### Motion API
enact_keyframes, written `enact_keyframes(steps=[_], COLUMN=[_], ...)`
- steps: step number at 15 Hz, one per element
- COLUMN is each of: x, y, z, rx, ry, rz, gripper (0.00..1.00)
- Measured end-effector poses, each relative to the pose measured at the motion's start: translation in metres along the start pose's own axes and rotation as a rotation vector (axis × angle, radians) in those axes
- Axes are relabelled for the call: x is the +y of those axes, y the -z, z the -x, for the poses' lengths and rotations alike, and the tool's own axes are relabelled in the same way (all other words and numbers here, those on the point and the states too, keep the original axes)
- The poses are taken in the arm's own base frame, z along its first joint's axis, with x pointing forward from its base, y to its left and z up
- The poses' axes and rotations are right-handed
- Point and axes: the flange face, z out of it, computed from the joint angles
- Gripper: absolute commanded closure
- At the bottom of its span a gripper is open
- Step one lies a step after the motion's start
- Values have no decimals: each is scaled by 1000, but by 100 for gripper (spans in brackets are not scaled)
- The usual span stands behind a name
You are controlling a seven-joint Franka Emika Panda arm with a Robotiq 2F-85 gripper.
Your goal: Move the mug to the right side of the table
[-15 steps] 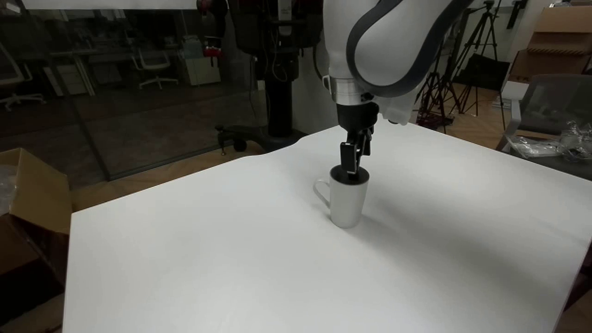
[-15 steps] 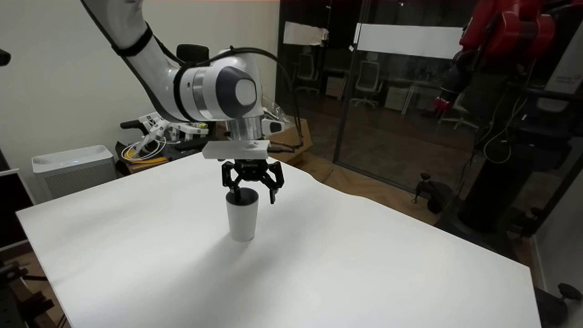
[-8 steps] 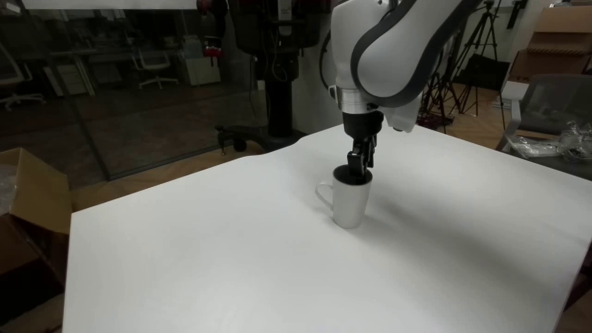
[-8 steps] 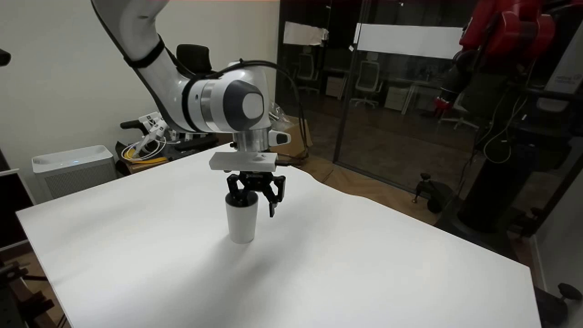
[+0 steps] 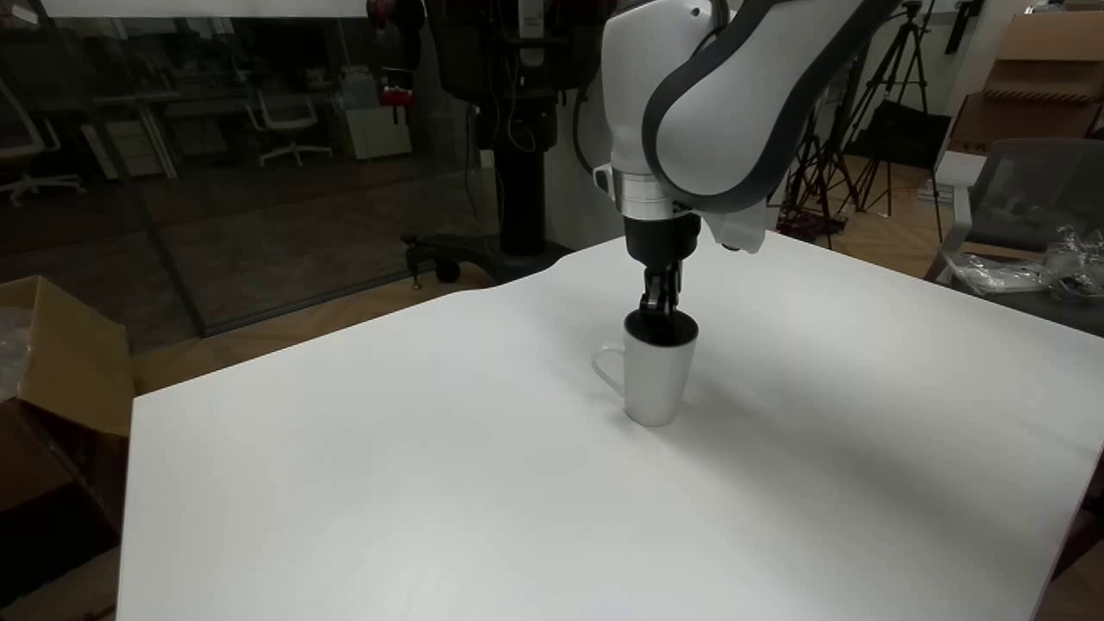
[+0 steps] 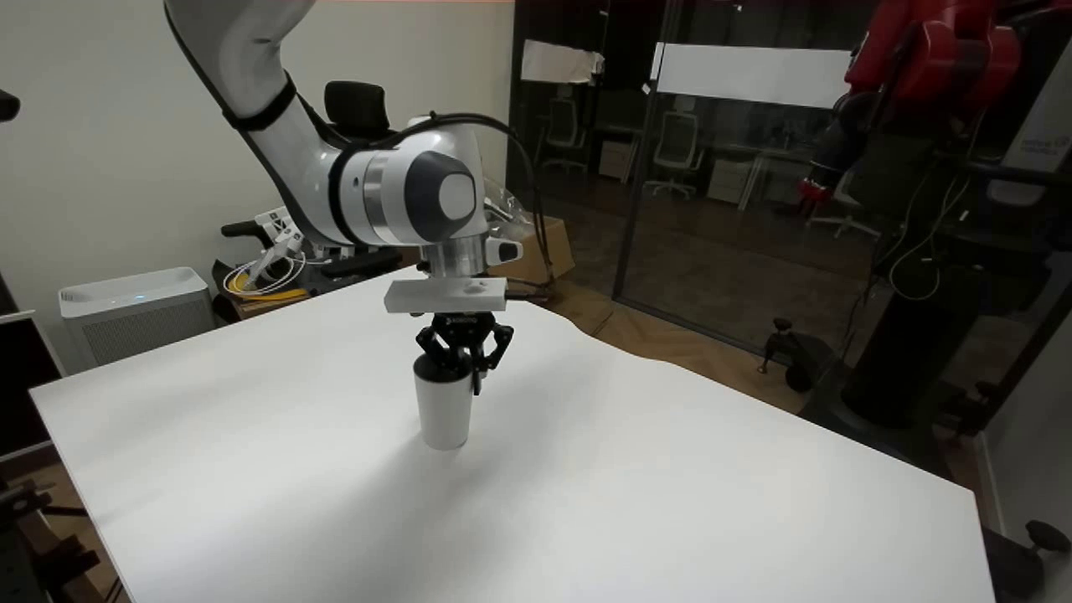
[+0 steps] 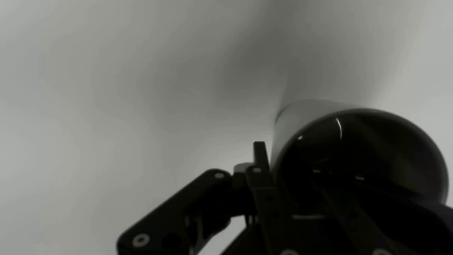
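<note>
In an exterior view: the mug (image 5: 657, 384) (white, tapered, dark int.) stands upright on the white worktop (image 5: 517, 466), well in from the vis. edges. Loop handle (image 5: 597, 364) faces pic. L. The arm (image 5: 733, 121) is pos. above; the pincer (image 5: 660, 315) pts. down, lower end in the mug mouth.

In an exterior view: the fingers (image 6: 477, 383) straddle the mug wall, one inside the mouth, one outside, just beside the wall. A white bar (image 6: 446, 296) is mtd. horiz. above the pincer. A white vented unit (image 6: 138, 314) stands beyond the worktop edge; a red/blk. robot (image 6: 955, 67) is at the opp. side of the pic.

In the wrist view: the mug mouth occupies the lower R area, w/ the wall btwn the fingers. Outer finger is adj. to the wall near the rim; inner finger is dark against the dark int., tip not distinguishable. Pincer status: finger spacing narrow, less than mouth dia.; firm hold on the mug wall cannot be confirmed.
</note>
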Motion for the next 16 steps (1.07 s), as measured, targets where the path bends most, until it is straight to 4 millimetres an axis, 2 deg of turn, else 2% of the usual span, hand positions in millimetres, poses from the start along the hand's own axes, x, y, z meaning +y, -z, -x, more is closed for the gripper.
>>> enact_keyframes(steps=[2, 13, 14, 16], x=[-2, -4, -4, -4], y=[3, 4, 4, 4], z=[-3, -7, -7, -7], rx=[7, 9, 9, 10], ry=[27, 88, 90, 92], rz=[2, 11, 12, 12], gripper=[97, 97, 88, 88])
